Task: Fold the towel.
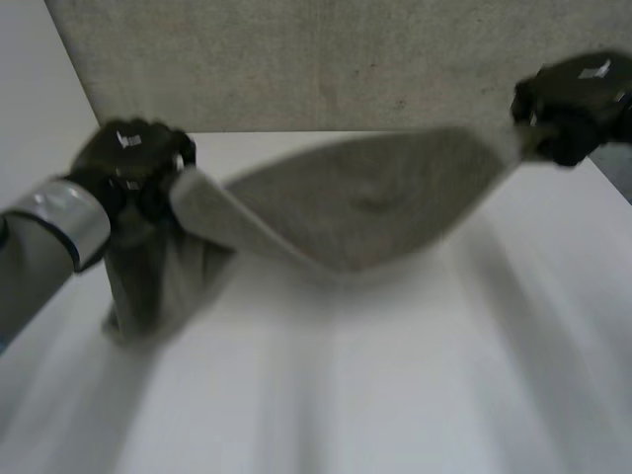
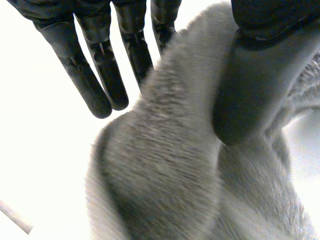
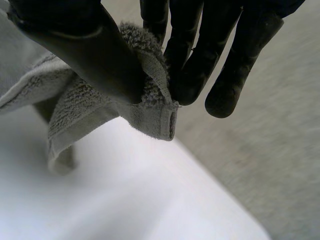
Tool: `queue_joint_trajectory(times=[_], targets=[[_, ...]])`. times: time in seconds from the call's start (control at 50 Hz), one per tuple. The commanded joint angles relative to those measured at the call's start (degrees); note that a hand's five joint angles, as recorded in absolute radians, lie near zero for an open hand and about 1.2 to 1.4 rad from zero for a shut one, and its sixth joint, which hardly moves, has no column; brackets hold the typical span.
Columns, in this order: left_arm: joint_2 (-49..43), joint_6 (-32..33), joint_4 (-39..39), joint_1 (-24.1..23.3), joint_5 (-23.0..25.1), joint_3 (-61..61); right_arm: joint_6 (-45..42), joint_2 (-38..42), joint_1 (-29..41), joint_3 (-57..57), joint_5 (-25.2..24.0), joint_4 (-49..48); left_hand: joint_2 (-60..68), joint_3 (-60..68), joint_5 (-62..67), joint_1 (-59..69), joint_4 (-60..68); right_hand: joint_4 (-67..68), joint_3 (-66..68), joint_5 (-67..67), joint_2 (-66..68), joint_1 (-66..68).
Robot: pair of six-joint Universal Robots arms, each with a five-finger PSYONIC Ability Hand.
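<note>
Pinching its ends, left hand [image 1: 133,158] and right hand [image 1: 573,104] hold the towel [image 1: 365,207] above the table [image 1: 395,395]; no fold yet.

Both arms are held up and spread wide. The left hand [image 1: 133,158] pinches the towel [image 1: 365,202] between thumb and a finger; the right hand [image 1: 578,99] pinches a corner likewise.

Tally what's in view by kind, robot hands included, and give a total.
towel: 1
hands: 2 (left hand, right hand)
table: 1
Total: 4
</note>
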Motion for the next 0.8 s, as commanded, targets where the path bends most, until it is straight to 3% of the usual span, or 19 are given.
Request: queue_joint_trajectory(times=[0.02,0.2,0.4,0.5,0.54,0.66,0.7,0.72,0.76,0.78,0.8], targets=[[-1.2,0.2,0.4,0.1,2.1,-5.5,-8.4,6.7,4.6,-1.1,2.8,3.4,-6.9,-7.0,-16.8,-6.6,-7.3,3.8,4.1,3.6,5.2,4.9],[-9.9,0.3,0.2,-1.0,3.1,-6.2,-7.1,10.2,7.7,-0.3,5.2,-0.3,-6.6,-6.7,-16.5,-6.3,-7.0,3.8,4.1,3.6,5.2,4.9],[-11.6,0.4,0.6,-1.1,3.1,-6.7,-7.2,12.0,7.9,4.5,5.1,-4.0,-7.6,-7.7,-17.5,-7.3,-8.0,3.8,4.1,3.6,5.2,4.9],[-12.5,0.7,0.9,-1.1,3.1,-6.6,-7.2,12.0,7.9,7.0,5.1,-5.6,-17.9,-17.9,-27.8,-17.6,-18.3,3.8,4.1,3.6,5.2,4.9],[-13.3,1.1,0.9,-1.2,3.1,-6.3,-7.3,12.1,7.9,7.8,5.1,-6.1,-33.9,-34.0,-43.8,-33.6,-34.3,3.8,4.1,3.6,5.2,4.9],[-15.4,3.5,0.7,-2.4,3.1,-5.9,-7.7,12.2,7.9,8.7,5.1,-7.2,-33.7,-33.7,-43.6,-33.4,-34.1,3.8,4.1,3.6,5.2,4.9],[-16.7,5.8,0.3,-3.1,3.1,-5.7,-7.7,12.3,7.9,8.7,5.1,-7.2,-18.5,-18.5,-28.4,-18.2,-18.9,3.8,4.1,3.6,5.2,4.9],[-16.7,5.8,0.3,-3.2,3.1,-5.7,-7.7,12.3,7.9,8.7,5.1,-7.3,-18.4,-18.4,-28.3,-18.1,-18.8,3.8,4.1,3.6,5.2,4.9],[-17.8,7.9,0.4,-4.0,3.0,-5.2,-7.8,12.5,7.9,8.5,5.1,-7.4,17.4,17.4,7.5,17.7,17.0,3.8,4.1,3.6,5.2,4.9],[-17.8,7.9,0.4,-4.0,3.0,-5.2,-7.8,12.9,7.9,8.0,5.1,-7.6,17.6,17.6,7.7,17.9,17.2,3.8,4.1,3.6,5.2,4.9],[-18.1,8.8,0.5,-4.2,3.0,-4.3,-7.8,12.9,7.9,8.0,5.1,-7.6,32.1,32.0,22.2,32.4,31.7,3.8,4.1,3.6,5.2,4.9]])
